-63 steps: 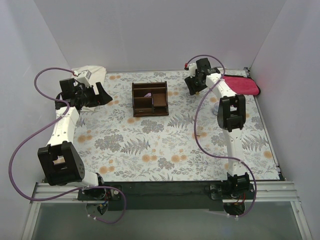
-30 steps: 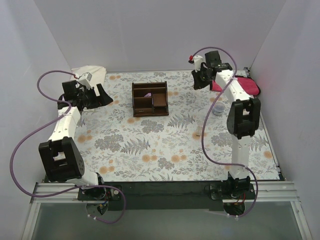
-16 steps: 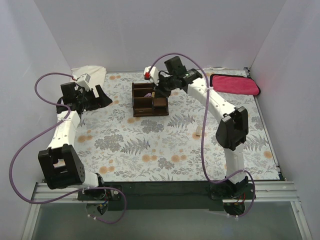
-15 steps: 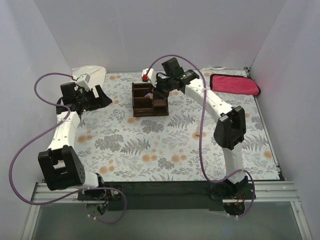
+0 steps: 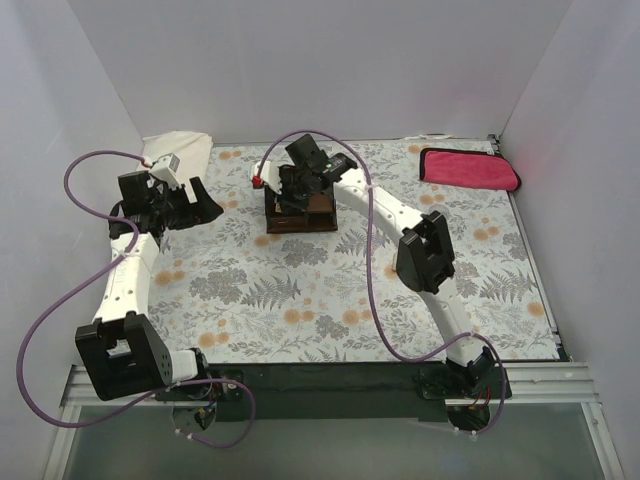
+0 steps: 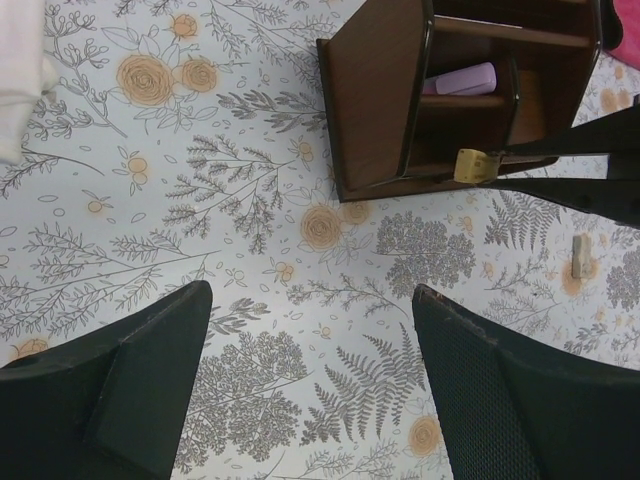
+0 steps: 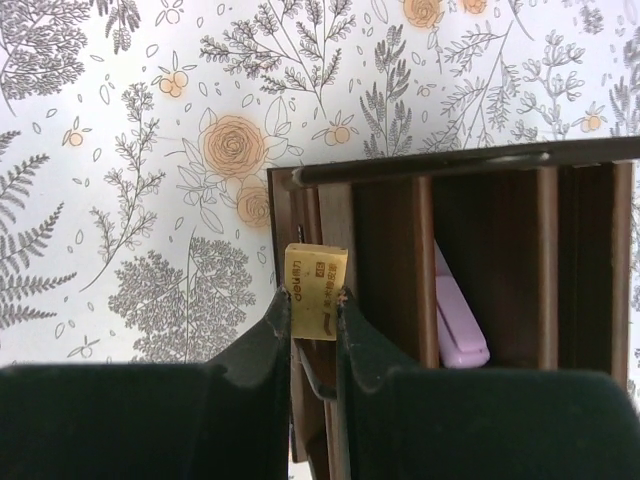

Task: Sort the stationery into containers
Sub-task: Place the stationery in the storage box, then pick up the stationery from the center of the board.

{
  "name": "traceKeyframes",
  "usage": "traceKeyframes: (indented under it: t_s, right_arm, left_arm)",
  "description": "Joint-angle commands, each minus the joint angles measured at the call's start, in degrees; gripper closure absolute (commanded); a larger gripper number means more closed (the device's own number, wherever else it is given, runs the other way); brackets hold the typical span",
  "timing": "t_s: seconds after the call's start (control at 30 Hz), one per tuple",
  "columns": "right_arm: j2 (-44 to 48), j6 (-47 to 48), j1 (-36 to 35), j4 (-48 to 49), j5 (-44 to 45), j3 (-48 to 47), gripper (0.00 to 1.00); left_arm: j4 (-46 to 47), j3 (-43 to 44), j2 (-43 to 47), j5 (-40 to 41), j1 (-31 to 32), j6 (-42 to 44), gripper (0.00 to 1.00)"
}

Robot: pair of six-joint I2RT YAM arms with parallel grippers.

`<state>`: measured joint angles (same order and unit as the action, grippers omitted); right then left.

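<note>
1. My right wrist view shows the right gripper [image 7: 313,305] clamped on a tan block [image 7: 317,285] over one outer wall of the organizer [image 7: 420,168]. In the top view a bit of that block shows.
2. A pink eraser [image 7: 455,320] lies in one compartment.
3. The left wrist view shows the left gripper [image 6: 312,330] spread wide, holding nothing, above the table [image 6: 250,200]. A second block [image 6: 581,255] lies loose beside the organizer.
4. I cannot tell whether the held block touches the wood.
</note>
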<state>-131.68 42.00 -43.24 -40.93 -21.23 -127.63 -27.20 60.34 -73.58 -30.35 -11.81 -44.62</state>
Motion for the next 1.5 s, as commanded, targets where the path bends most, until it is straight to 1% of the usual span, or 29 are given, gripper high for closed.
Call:
traceKeyframes:
  t_s: [0.0,0.03,0.07,0.13,0.17,0.27,0.3,0.4,0.57,0.6,0.63,0.7,0.73,0.8,0.83,0.87,0.93,0.97,1.03,1.07,1.17,1.2,1.3,1.33,1.47]
  right_arm:
    - [-4.19,-1.65,-0.61,1.20,4.17,-4.11,0.91]
    - [-4.55,-1.83,-0.61,1.98,5.40,-4.29,0.85]
    - [-4.73,-1.57,-0.79,2.25,5.76,-4.12,0.77]
    - [-4.73,-1.48,-0.88,3.30,7.69,-3.68,0.66]
    - [-4.38,-1.48,-0.96,3.48,8.22,-3.15,0.59]
    - [-1.05,-2.36,-0.96,6.20,10.50,0.35,0.57]
    - [1.31,-2.88,-0.88,6.73,10.86,3.76,0.57]
    - [5.88,-4.37,-0.88,10.16,12.97,9.66,0.56]
    - [10.28,-6.75,-0.62,11.40,16.93,12.49,0.57]
    - [11.43,-8.15,-0.18,11.31,16.84,13.37,0.57]
    - [12.66,-11.64,0.61,11.13,16.40,15.55,0.57]
    - [17.58,-15.70,1.40,9.91,15.18,19.33,0.56]
    - [19.51,-18.85,2.28,9.73,15.26,24.22,0.56]
    - [25.75,-21.33,3.34,9.29,15.09,29.70,0.55]
    - [27.86,-22.65,4.82,8.94,15.08,35.64,0.55]
    - [31.71,-25.79,5.88,8.59,15.08,38.40,0.54]
    - [34.90,-28.54,8.95,6.58,13.59,44.20,0.53]
    - [37.26,-30.55,9.92,5.95,13.50,49.10,0.53]
    - [39.38,-31.97,12.03,4.98,12.89,53.35,0.53]
    - [40.96,-32.67,12.39,4.81,12.71,57.19,0.52]
    - [43.25,-35.14,13.36,4.72,12.09,61.53,0.50]
    - [43.69,-37.32,13.62,4.54,12.35,63.89,0.49]
    - [43.88,-41.28,16.60,4.80,12.53,67.15,0.43]
    - [43.61,-44.17,18.70,4.80,12.45,67.43,0.41]
    - [40.28,-46.57,22.67,4.98,13.24,65.94,0.41]
  left_arm:
    - [-2.59,-0.13,2.65,0.73,0.21,1.29,0.20]
    - [-2.77,-0.04,2.65,0.73,0.21,1.38,0.20]
    - [-2.86,-0.04,2.65,0.73,0.39,1.55,0.20]
    - [-3.21,0.04,2.48,0.90,0.48,2.08,0.20]
    - [-3.21,0.31,2.39,0.90,0.56,2.26,0.20]
    - [-2.68,0.14,2.13,0.64,0.74,2.43,0.20]
    - [-2.16,-0.04,2.13,0.47,0.74,2.26,0.20]
    - [-1.72,-0.13,1.78,0.03,0.74,1.73,0.20]
    - [-1.45,-0.13,1.95,-0.32,1.44,1.20,0.20]
    - [-1.54,-0.13,1.86,-0.59,1.53,1.20,0.20]
    - [-1.54,0.04,1.95,-0.68,1.70,1.29,0.20]
    - [-1.54,0.22,1.86,-0.76,1.80,1.55,0.20]
    - [-1.45,0.31,1.86,-0.50,1.88,1.64,0.20]
    - [-1.19,0.40,1.77,-0.15,1.79,1.55,0.20]
    - [-0.84,0.40,1.86,-0.06,1.79,1.55,0.20]
    - [-0.40,0.31,2.12,-0.06,1.79,1.38,0.20]
    - [-0.13,-0.04,2.30,-0.15,1.79,0.85,0.20]
    - [-0.13,-0.13,2.48,-0.24,1.79,0.59,0.20]
    - [0.04,-0.31,2.56,-0.50,1.79,0.15,0.20]
    - [0.04,-0.48,2.57,-0.76,1.88,-0.03,0.20]
    - [0.04,-0.75,2.65,-1.20,1.88,-0.29,0.20]
    - [0.13,-0.66,2.65,-1.20,1.80,-0.29,0.20]
    - [0.13,-0.57,2.92,-1.20,1.88,-0.47,0.20]
    - [0.04,-0.48,3.18,-1.20,1.80,-0.55,0.20]
    - [-0.66,-0.31,3.53,-1.03,1.88,-0.64,0.21]
